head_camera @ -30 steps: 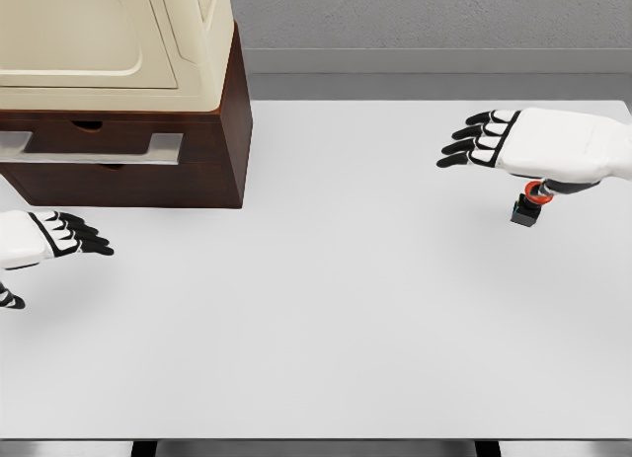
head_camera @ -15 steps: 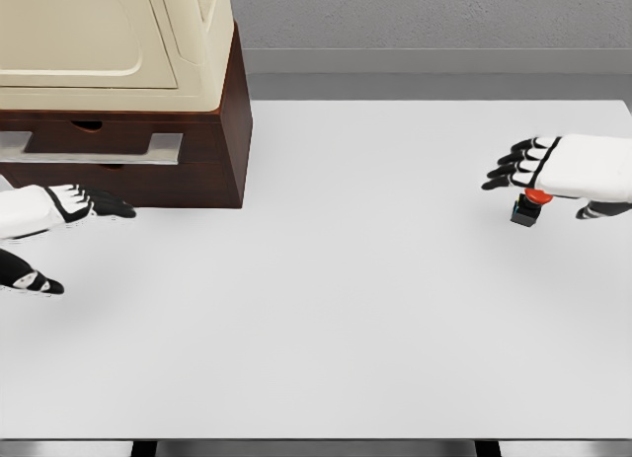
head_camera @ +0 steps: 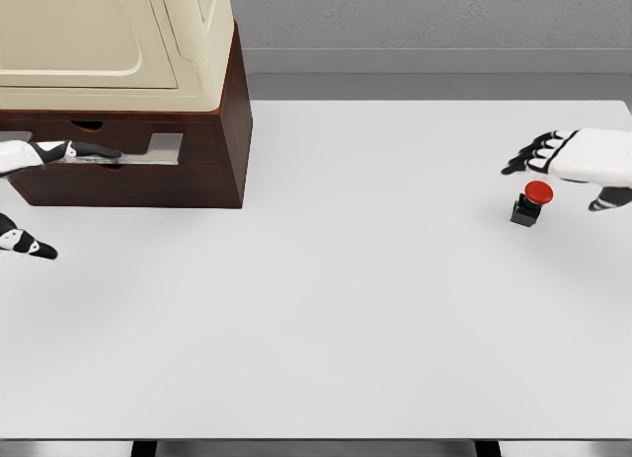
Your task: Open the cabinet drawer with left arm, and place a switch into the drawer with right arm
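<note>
Switch (head_camera: 531,204), red mushroom cap on a small dark square base, stands on the matte white table (head_camera: 355,309) at 3 o'clock, ungrasped; my right hand (head_camera: 583,161) hovers just above and beside it, fingers loosely spread, holding nothing. Drawer (head_camera: 99,149) in the dark wood cabinet (head_camera: 232,131) at 10 o'clock looks shut, grey metal handle strip across its front. My left hand's fingers (head_camera: 84,151) lie extended along that strip, not visibly clenched, so I judge both steps remain.
</note>
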Controlling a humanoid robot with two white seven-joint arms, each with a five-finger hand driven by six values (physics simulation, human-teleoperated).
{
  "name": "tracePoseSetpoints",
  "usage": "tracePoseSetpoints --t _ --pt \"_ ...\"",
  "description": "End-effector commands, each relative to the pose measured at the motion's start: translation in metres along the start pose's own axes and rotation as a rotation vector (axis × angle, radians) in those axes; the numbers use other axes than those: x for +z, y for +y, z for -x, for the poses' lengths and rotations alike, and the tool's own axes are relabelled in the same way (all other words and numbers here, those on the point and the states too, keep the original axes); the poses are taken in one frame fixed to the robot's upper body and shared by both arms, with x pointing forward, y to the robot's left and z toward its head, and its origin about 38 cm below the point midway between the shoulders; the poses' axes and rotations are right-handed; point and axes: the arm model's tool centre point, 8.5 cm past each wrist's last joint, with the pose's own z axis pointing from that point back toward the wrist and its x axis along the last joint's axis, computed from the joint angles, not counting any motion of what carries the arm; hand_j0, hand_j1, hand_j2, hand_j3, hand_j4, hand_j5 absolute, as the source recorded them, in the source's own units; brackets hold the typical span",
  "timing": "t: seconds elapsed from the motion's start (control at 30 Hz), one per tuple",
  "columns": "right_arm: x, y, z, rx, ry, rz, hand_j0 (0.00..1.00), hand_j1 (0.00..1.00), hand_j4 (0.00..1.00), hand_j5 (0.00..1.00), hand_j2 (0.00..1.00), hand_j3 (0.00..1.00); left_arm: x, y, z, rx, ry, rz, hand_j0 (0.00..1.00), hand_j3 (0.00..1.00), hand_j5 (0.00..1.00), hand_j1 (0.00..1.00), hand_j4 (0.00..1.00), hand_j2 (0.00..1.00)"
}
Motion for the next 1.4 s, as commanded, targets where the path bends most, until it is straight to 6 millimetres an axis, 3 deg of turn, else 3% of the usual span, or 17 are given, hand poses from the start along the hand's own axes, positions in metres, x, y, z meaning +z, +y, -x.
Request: tracePoseSetpoints --t 0.0,0.2,0.53,0.8,1.37 --pt "-0.004 0.008 0.006 -0.025 0.017 -0.010 1.00 1.00 1.00 1.00 1.00 1.00 0.001 0.001 0.004 0.010 0.047 0.006 1.00 1.00 1.00 1.00 1.00 1.00" --pt "-0.032 0.018 0.016 -0.036 0.020 -0.082 1.00 1.00 1.00 1.00 1.00 1.00 0.003 0.009 0.012 0.011 0.167 0.002 1.00 1.00 1.00 1.00 1.00 1.00" --pt "-0.042 0.030 0.012 0.005 0.025 -0.146 1.00 1.00 1.00 1.00 1.00 1.00 0.005 0.004 0.027 0.003 0.281 0.022 1.00 1.00 1.00 1.00 1.00 1.00" --pt "-0.051 0.032 0.018 -0.002 0.042 -0.152 1.00 1.00 1.00 1.00 1.00 1.00 0.021 0.016 0.046 -0.004 0.379 -0.017 1.00 1.00 1.00 1.00 1.00 1.00" --pt "-0.059 0.032 0.022 -0.003 0.055 -0.157 1.00 1.00 1.00 1.00 1.00 1.00 0.004 0.008 0.049 0.001 0.348 -0.024 1.00 1.00 1.00 1.00 1.00 1.00"
